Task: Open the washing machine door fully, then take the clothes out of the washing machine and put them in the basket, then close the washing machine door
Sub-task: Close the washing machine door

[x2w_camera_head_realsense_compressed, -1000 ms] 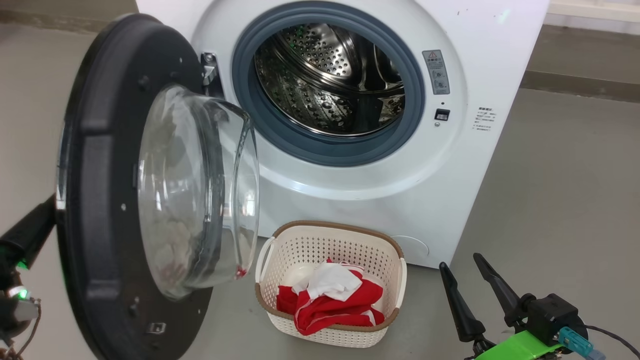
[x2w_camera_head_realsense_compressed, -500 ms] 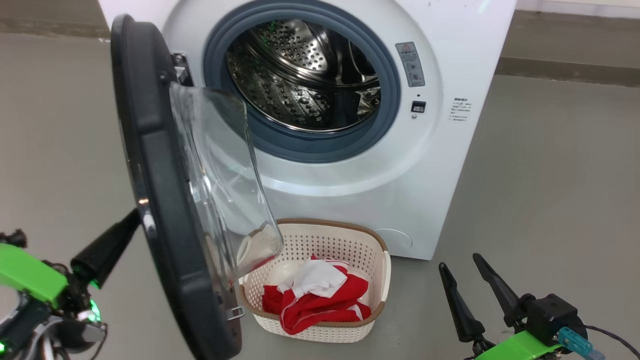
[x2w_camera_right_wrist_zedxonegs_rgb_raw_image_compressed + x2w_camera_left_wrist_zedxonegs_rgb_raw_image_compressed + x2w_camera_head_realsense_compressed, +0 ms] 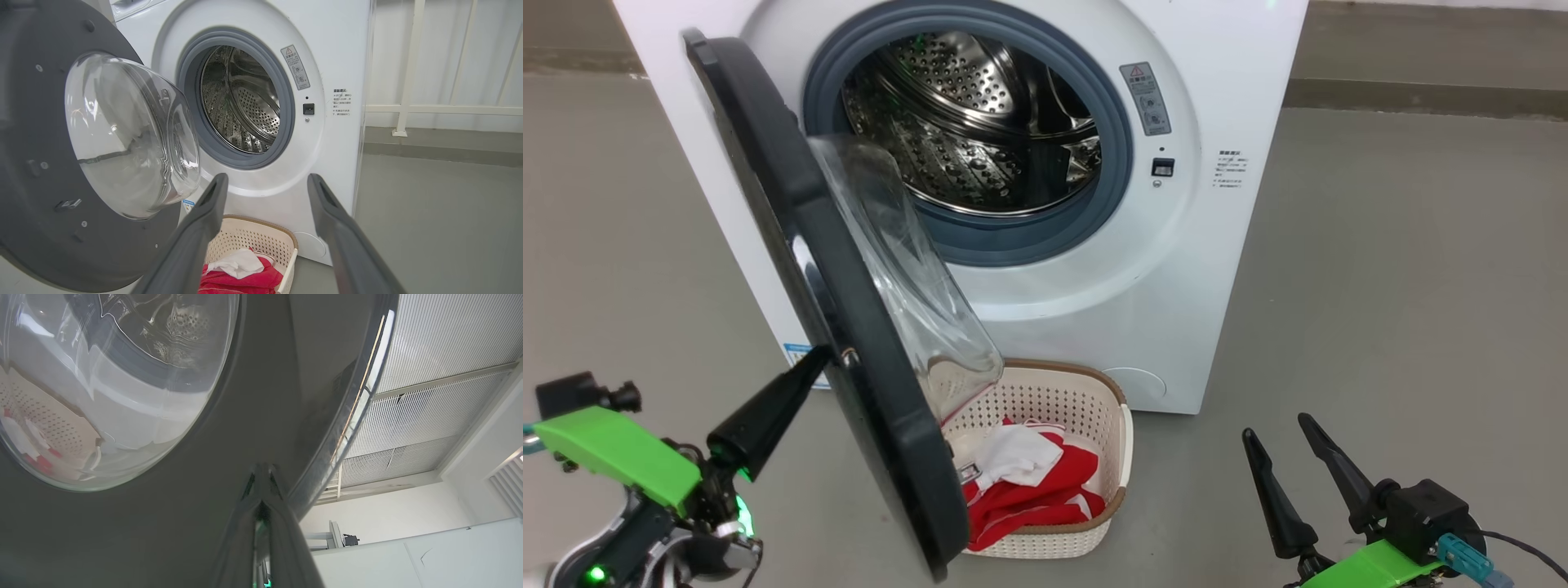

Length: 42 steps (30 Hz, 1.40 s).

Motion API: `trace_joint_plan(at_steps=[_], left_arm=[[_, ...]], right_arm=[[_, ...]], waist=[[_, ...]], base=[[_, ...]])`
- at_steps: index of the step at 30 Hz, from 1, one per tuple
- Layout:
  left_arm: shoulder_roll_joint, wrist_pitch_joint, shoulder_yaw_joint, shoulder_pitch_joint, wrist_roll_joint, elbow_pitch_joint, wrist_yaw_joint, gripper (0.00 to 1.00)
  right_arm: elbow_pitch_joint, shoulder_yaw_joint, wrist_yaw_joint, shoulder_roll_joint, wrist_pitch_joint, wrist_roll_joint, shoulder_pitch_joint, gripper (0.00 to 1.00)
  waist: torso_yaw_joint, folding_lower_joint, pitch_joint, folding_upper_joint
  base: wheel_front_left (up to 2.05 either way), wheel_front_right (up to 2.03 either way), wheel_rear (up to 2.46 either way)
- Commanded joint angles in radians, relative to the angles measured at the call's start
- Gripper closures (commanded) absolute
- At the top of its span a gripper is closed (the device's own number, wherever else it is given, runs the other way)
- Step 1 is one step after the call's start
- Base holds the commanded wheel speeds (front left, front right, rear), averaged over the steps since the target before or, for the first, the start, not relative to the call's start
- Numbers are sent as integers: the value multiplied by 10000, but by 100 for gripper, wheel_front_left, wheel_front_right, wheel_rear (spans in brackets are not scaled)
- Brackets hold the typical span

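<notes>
Closing time: round glossy black washing machine door [image 3: 870, 376] has swung halfway toward the white front-loading washing machine [image 3: 1225, 90], pinched-together left jaws against its outer face, right jaws spread wide, red-and-white jersey clothes [image 3: 1045, 494] already in the cream perforated plastic basket [image 3: 1094, 388].

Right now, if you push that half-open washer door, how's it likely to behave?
The washing machine door will probably swing as one rigid piece, not flex: thick black frame. It looks heavy for its size, given the bulging glass bowl. Its glossy face may let the shut left gripper slip.
</notes>
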State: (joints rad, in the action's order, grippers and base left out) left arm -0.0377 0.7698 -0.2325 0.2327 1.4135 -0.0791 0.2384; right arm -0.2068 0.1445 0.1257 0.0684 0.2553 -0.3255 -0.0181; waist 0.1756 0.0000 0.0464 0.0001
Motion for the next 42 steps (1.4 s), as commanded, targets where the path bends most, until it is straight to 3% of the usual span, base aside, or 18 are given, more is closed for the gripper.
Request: trace_joint_plan(at_steps=[1,20,21,22,23,26,30,34,36,42], left_arm=[[-126,-99,-70,68,212,-368,-5,100],[-126,-768,319,-188,893,-420,-84,100],[-126,-861,285,-205,906,-446,-145,92],[-126,-989,230,-237,875,-490,-230,14],[-126,-1146,167,-288,790,-520,-292,0],[-162,-1755,-43,-480,321,-584,-540,0],[-260,-2711,-283,-841,-525,-671,-1192,0],[-933,-4453,-2,-1449,-3111,-668,-2612,0],[-1074,-5484,267,-1721,-4430,-529,-3070,0],[-1248,-8293,1042,-2242,-7221,138,-3503,0]], right_arm=[[234,224,50,130,65,-130,378,0],[230,153,50,125,65,-128,416,0],[231,148,50,122,65,-127,414,0],[232,145,50,118,65,-130,412,0],[231,147,50,112,65,-132,414,0],[233,153,50,79,65,-123,408,0],[211,150,50,55,65,-149,403,0],[209,141,50,32,65,-158,392,0],[216,139,50,17,65,-161,382,0],[184,166,50,-6,65,-174,333,0]], waist=[[-89,0,-14,-1],[-414,0,-66,-1],[-407,0,-64,-1],[-402,0,-59,-1],[-399,0,-52,-1],[-393,0,-27,-1],[-386,0,13,-1],[-421,0,46,-1],[-433,0,65,-1],[-506,0,151,-1]], base=[[0,0,0],[0,0,0],[0,0,0],[0,0,0],[0,0,0],[0,0,0],[0,0,0],[0,0,0],[0,0,0],[0,0,0]])
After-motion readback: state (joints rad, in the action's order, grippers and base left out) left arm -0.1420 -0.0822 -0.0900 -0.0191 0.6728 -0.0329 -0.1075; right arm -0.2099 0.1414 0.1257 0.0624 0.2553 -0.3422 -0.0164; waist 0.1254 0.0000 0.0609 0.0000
